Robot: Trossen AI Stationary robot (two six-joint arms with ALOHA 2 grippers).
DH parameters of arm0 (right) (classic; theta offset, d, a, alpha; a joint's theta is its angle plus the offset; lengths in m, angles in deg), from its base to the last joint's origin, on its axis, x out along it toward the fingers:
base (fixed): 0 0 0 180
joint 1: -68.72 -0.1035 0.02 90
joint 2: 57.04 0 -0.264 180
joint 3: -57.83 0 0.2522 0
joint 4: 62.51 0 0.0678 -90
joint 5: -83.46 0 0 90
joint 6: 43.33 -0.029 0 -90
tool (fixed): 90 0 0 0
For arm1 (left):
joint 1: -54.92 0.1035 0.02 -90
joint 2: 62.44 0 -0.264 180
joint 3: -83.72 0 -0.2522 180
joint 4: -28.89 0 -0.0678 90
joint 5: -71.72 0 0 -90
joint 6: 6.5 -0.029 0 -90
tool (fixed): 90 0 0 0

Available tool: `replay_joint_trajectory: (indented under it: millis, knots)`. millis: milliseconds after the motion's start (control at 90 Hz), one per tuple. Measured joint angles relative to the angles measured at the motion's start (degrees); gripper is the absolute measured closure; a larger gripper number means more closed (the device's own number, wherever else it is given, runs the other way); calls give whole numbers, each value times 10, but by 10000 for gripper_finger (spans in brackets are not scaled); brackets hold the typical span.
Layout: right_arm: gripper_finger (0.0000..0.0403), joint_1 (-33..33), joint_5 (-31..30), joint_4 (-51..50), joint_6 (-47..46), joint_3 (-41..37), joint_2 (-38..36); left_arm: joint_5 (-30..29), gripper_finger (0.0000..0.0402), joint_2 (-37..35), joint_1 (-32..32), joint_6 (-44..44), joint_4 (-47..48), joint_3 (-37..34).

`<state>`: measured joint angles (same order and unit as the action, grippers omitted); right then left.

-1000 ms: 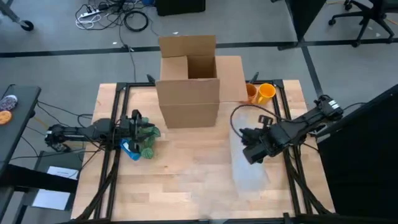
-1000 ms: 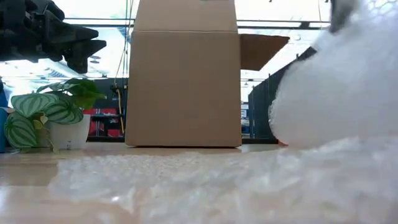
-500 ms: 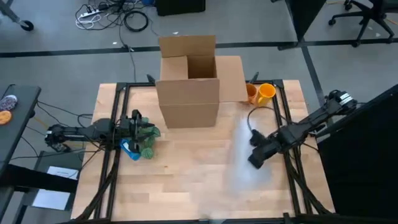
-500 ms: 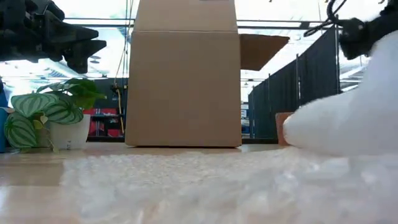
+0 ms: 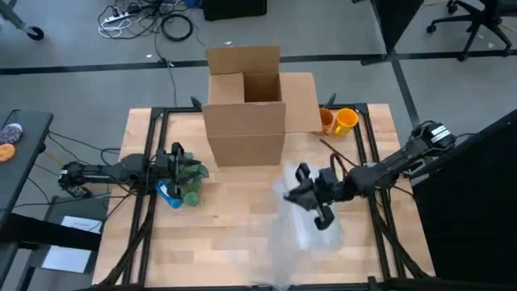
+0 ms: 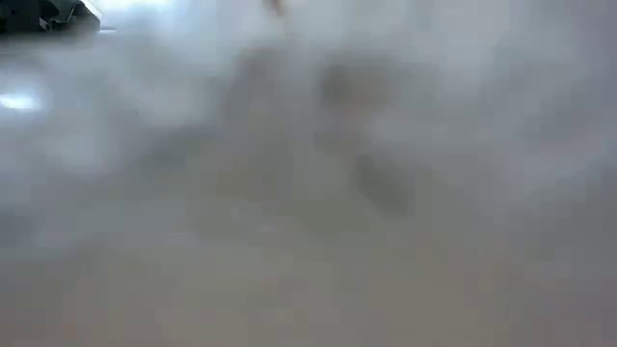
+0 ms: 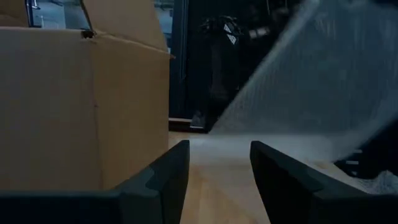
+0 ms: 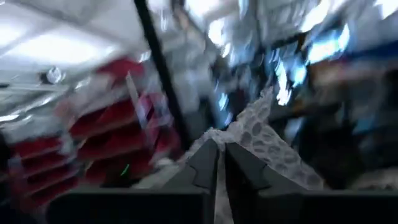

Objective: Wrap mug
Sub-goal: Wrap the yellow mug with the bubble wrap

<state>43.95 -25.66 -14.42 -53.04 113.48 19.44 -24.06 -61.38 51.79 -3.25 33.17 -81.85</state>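
Two orange mugs (image 5: 346, 120) (image 5: 326, 120) stand on the table at its far right, beside the cardboard box's flap. A clear bubble-wrap sheet (image 5: 303, 238) lies right of the table's middle, with one end raised; it also shows lifted in the left wrist view (image 7: 323, 81) and fills the low view (image 6: 308, 173). My right gripper (image 5: 295, 194) is shut on it, above the table's middle right. My left gripper (image 5: 194, 172) hovers open at the left, above a small potted plant (image 5: 192, 186), nothing between its fingers (image 7: 217, 149). My right gripper pinches an edge of the bubble wrap (image 8: 231, 138) between its two shut fingers (image 8: 202, 165). The arm reaches in from the table's right, fingers toward the left. The held end is lifted off the table; the rest of the sheet (image 5: 311, 242) trails down onto the wood.
An open cardboard box (image 5: 245, 105) stands at the far middle of the table, close to the left gripper's far side (image 7: 56, 106). A blue object (image 5: 170, 194) lies by the plant. Bare wood (image 5: 234, 226) lies between the plant and the sheet.
My right gripper first drew back slightly toward the table's right, then swung toward the left with the bubble wrap's edge. The sheet's held end has risen and come over toward the middle, and now blocks the low view. The left arm kept still.
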Motion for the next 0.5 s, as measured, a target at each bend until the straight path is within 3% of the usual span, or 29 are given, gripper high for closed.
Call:
replay_joint_trajectory:
  millis: [144,356,500]
  knots:
    - [403,55,7,17,23,31,4,0,245,0,0,0,0,0]
    - [403,126,141,-7,33,157,53,0,245,0,0,0,0,0]
    - [403,151,203,-110,34,286,126,0,245,0,0,0,0,0]
